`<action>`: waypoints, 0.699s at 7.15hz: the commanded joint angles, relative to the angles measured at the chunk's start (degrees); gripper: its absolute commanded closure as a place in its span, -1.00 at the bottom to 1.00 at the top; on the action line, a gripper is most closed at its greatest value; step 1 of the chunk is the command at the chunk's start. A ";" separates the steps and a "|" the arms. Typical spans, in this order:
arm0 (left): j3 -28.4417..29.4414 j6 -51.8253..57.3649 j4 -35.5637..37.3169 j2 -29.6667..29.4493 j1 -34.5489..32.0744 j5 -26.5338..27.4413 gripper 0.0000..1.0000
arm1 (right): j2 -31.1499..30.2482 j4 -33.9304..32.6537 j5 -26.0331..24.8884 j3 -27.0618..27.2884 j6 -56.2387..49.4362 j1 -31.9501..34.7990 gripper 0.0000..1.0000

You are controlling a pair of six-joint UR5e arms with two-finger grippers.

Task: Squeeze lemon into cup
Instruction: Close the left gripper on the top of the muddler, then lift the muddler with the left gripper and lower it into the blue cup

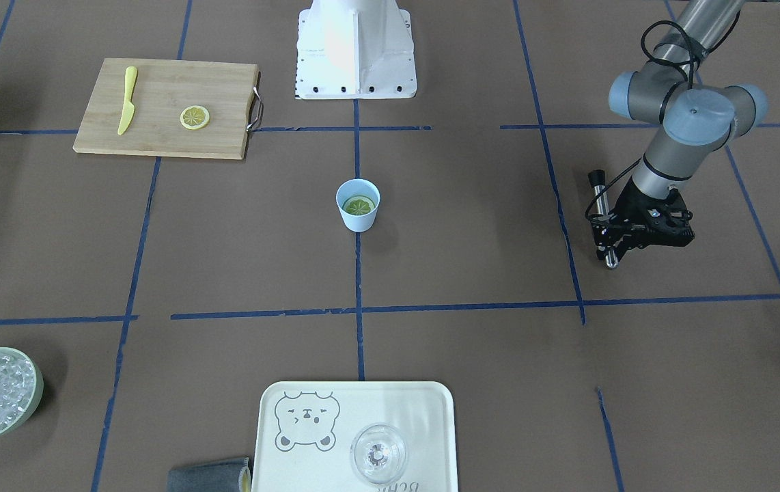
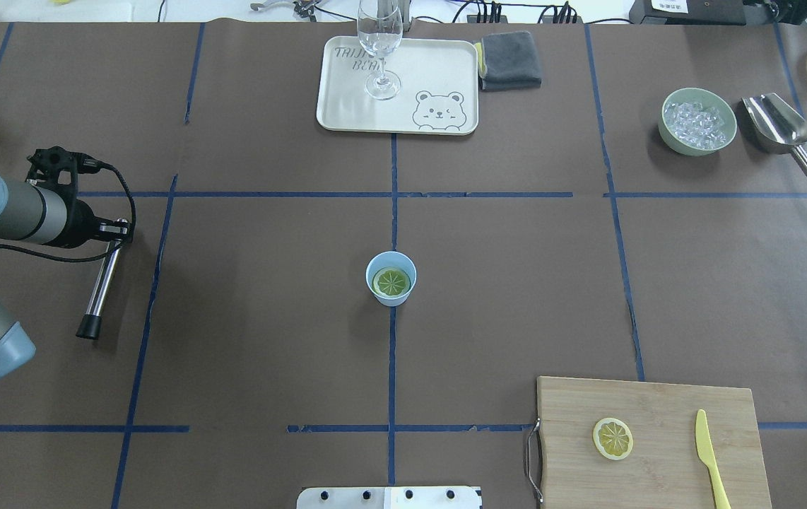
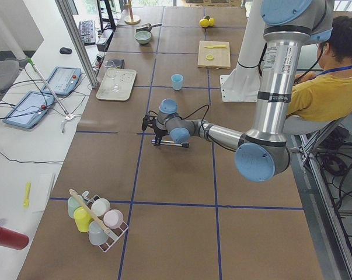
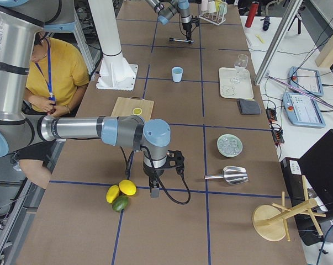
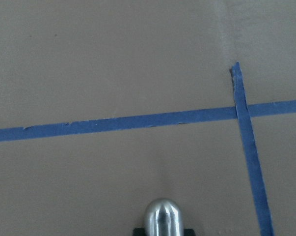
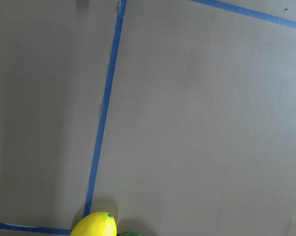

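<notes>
one lemon [image 2: 391,283] piece sits inside the blue cup [image 2: 391,260] at mid-table, cut face up. a second slice [image 2: 613,438] lies on the cutting board [image 2: 658,403] near right, beside the yellow knife [image 2: 709,456]. left gripper [image 2: 112,230] hangs well left of the cup. right gripper [image 4: 154,190] is far off right, by whole fruit [image 4: 122,194]. left is mostly closed on a metal rod, right open or closed, cannot tell.

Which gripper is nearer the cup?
Left. The left gripper, holding a metal rod, is left of the cup in the overhead view; the right gripper is beyond the cutting board, by whole lemons.
</notes>
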 commanded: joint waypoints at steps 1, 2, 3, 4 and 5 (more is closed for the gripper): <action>-6.40 0.15 -0.08 0.30 -0.30 -0.14 1.00 | -0.06 0.00 0.07 0.01 0.00 0.26 -1.00; -8.79 0.15 -0.61 -1.36 -0.13 0.21 1.00 | -0.06 0.00 0.07 0.01 0.00 0.27 -1.00; -10.55 0.76 -0.61 -5.29 -0.56 0.30 1.00 | 0.03 0.00 0.07 -0.08 0.00 0.27 -1.00; -13.27 2.25 -1.57 -8.72 -0.57 0.21 1.00 | -0.06 0.00 0.07 0.01 0.00 0.27 -1.00; -12.95 2.26 -8.71 -11.80 -0.39 0.30 1.00 | -0.06 0.00 0.07 0.01 0.00 0.27 -1.00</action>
